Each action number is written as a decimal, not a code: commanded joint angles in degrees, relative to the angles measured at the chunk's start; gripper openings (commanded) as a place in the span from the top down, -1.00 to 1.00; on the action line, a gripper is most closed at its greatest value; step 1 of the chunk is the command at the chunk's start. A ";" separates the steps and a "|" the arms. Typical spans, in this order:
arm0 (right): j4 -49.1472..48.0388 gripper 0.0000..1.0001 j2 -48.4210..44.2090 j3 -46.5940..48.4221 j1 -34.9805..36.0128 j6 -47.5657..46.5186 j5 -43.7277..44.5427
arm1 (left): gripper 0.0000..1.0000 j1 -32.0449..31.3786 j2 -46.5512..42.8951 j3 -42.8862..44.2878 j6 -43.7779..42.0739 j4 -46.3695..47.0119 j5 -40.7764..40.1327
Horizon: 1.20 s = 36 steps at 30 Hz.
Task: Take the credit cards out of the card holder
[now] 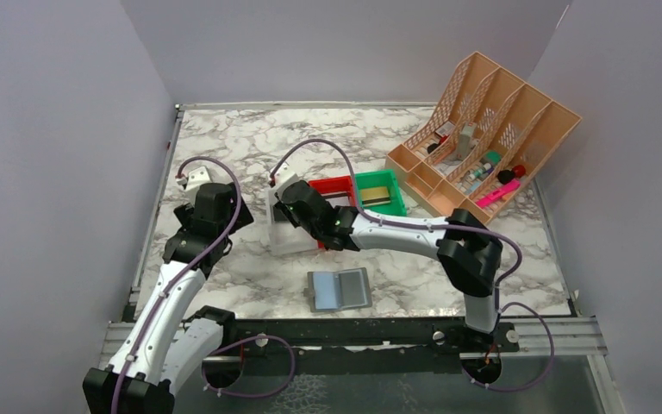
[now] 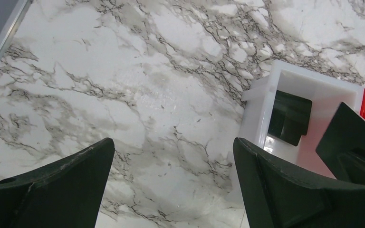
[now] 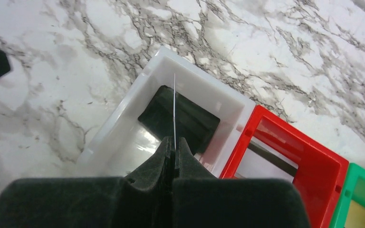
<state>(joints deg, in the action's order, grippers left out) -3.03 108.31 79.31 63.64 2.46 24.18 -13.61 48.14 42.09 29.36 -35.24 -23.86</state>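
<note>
The right claw (image 3: 174, 145) is pinching a thin plastic card (image 3: 174, 107) edge-on above a white plastic bin (image 3: 116, 133); the left claw (image 2: 172, 159) is hanging spread.

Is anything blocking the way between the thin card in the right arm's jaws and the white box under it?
Nothing visible. The right gripper has its jaws shut on the card, held edge-on above the open-topped white bin. Only a black card lies on the bin's floor.
</note>
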 commanded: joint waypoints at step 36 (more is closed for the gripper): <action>0.75 0.52 15.66 10.34 -0.19 -25.23 0.59 | -0.98 0.42 -4.61 0.55 0.99 0.26 -7.37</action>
<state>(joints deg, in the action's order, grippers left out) -3.29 123.55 88.03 63.64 -22.92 26.24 -13.50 44.27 42.09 29.95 -35.31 -29.89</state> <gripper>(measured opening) 0.235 0.987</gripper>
